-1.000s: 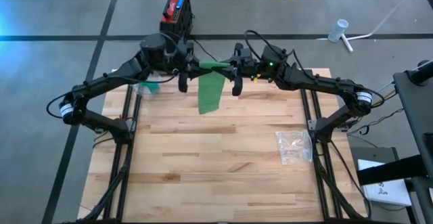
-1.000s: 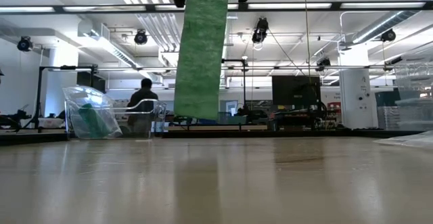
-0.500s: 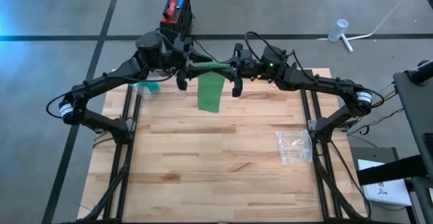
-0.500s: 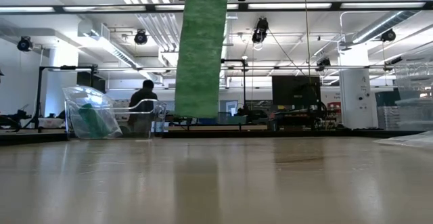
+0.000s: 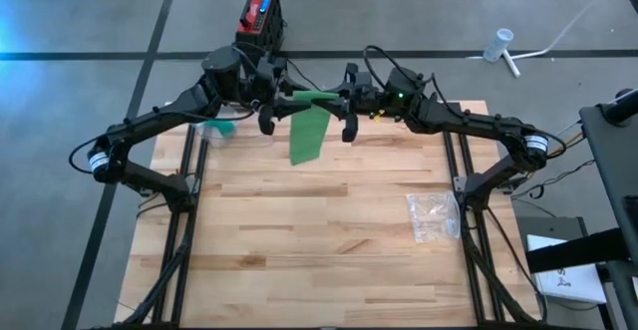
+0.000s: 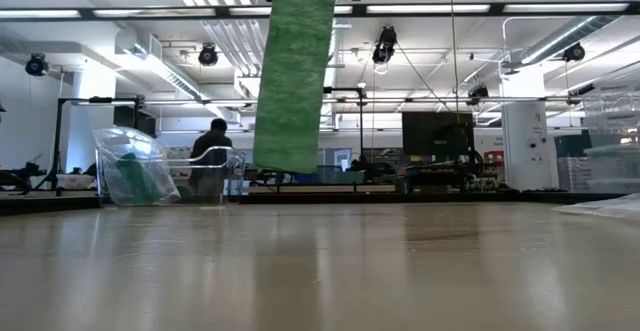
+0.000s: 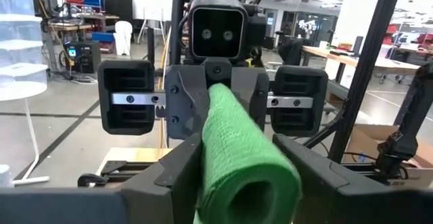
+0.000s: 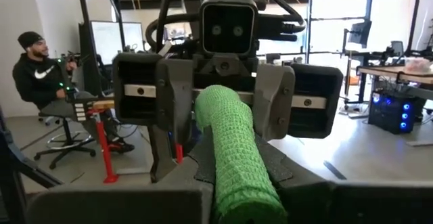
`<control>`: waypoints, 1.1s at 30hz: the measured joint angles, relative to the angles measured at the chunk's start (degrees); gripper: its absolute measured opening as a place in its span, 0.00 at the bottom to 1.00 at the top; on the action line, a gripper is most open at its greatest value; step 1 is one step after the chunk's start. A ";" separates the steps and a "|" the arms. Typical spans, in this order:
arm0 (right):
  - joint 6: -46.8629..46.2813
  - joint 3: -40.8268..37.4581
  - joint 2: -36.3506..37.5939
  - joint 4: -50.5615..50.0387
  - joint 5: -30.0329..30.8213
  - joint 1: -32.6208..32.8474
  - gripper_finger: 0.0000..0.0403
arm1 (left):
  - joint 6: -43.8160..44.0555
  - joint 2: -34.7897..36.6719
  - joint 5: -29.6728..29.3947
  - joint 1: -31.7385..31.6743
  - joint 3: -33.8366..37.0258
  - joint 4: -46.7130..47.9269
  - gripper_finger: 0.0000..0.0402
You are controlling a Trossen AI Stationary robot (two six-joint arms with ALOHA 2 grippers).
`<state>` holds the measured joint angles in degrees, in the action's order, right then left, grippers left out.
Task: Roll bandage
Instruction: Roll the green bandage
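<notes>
Green bandage (image 5: 309, 131) tail dangling, roll clamped by right claw, left claw partly open around it (grips partly hidden)

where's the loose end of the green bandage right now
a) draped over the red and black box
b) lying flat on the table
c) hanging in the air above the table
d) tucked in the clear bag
c: the green bandage hangs from the roll held by the right pincer, with the left pincer partly open around it, its lower edge clear of the table in the low view.
</notes>
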<state>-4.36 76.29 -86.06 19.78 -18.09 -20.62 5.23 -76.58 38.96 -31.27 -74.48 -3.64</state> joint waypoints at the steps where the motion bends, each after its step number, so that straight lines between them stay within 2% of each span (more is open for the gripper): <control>1: -0.17 0.00 0.00 0.16 -0.08 0.02 0.08 | -0.02 0.00 0.04 0.00 0.00 0.04 0.41; 6: -2.51 0.04 0.00 0.25 -0.55 0.27 0.09 | -0.85 0.00 0.13 -0.09 0.00 0.59 0.29; 11: -7.24 0.04 0.00 0.27 -1.81 0.35 0.15 | -5.54 0.33 0.39 -0.16 0.00 1.18 0.07; 15: -14.14 0.05 0.02 0.49 -3.39 0.39 0.23 | -11.58 1.53 1.22 -0.44 0.03 2.75 0.07; 19: -19.03 0.04 0.56 0.31 -3.79 0.10 0.36 | -18.08 2.89 1.22 -0.52 -0.55 4.70 0.07; 27: -21.33 0.04 0.66 0.36 -3.79 -0.26 0.64 | -20.95 3.04 3.42 -0.26 -0.94 4.78 0.08; 33: -21.49 0.72 0.63 0.19 -6.39 -0.31 0.76 | -21.71 2.89 4.02 -0.12 -0.92 5.08 0.07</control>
<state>-25.85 77.01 -85.43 19.97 -24.47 -20.93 -16.48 -73.69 42.98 -31.39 -75.40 1.45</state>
